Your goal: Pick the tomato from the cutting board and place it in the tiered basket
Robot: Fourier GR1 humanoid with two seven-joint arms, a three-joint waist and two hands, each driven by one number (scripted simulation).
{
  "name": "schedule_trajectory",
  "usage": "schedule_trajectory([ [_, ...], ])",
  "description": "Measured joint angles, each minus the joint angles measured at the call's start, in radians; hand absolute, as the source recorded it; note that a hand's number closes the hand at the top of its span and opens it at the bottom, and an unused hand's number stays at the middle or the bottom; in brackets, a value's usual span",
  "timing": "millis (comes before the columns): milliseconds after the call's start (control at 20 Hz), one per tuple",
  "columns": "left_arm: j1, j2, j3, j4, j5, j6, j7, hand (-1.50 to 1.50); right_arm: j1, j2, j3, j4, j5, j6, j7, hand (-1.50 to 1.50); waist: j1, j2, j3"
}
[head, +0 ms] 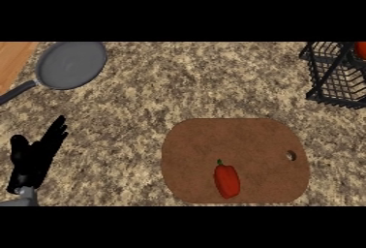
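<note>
I see a brown rounded wooden cutting board [236, 160] lying flat on the speckled granite counter [186, 92], lower middle-right of the head view, with a small hanging hole near its right edge. On the board's lower part lies one red elongated vegetable with a green stem [226, 179] (reads more like a pepper than a tomato to me), stem pointing up-view, nothing touching it. The black wire tiered basket [336, 77] stands at the upper right corner, well apart from the board; a red-orange round item [361, 49] shows inside it at the frame edge, mostly cut off. A grey round frying pan with a dark handle [70, 65] sits upper left, beside a strip of light wood surface [14, 55]. My left hand [34, 155] shows at the lower left, fingers straight and relaxed, holding nothing, well away from the board. The right hand is out of view.
</note>
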Motion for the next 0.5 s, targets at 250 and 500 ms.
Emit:
schedule_trajectory([
  [250, 0.018, 0.009, 0.013, -0.015, 0.009, -0.004, 0.016, 0.00, 0.036, -0.101, -0.148, 0.012, -0.149, 0.049, -0.052, -1.50, -0.021, -0.008, 0.001],
  [500, 0.058, 0.006, 0.020, -0.029, 0.015, -0.009, -0.001, 0.00, 0.147, -0.197, -0.286, 0.031, -0.294, 0.134, -0.188, -1.50, -0.037, -0.012, 0.001],
])
